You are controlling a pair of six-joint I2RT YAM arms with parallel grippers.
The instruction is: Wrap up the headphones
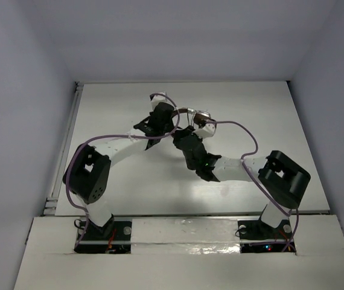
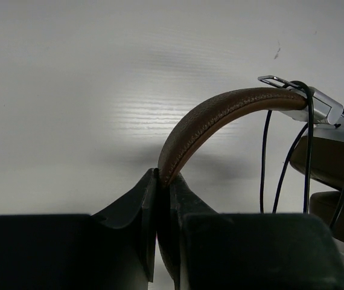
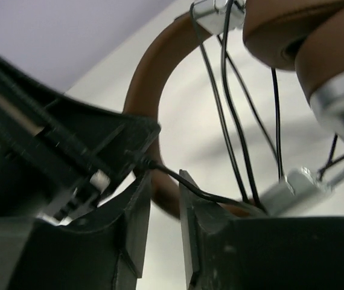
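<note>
The headphones (image 1: 199,115) hang above mid-table between my two grippers. My left gripper (image 2: 163,178) is shut on the brown arched headband (image 2: 220,115); it also shows in the top view (image 1: 173,121). Brown earcup pads (image 2: 335,163) and loops of the thin black cord (image 2: 308,151) hang at the right of the left wrist view. My right gripper (image 3: 163,184) stands open just below the headband (image 3: 145,78), jaws a finger-width apart. The cord (image 3: 220,196) lies across its fingertips without being pinched. A silver-grey earcup (image 3: 341,103) is at the right.
The white table (image 1: 262,121) is walled in by white panels at the back and sides. Purple cables (image 1: 244,130) run along both arms. The left gripper's black body (image 3: 45,139) sits close against my right gripper's left finger.
</note>
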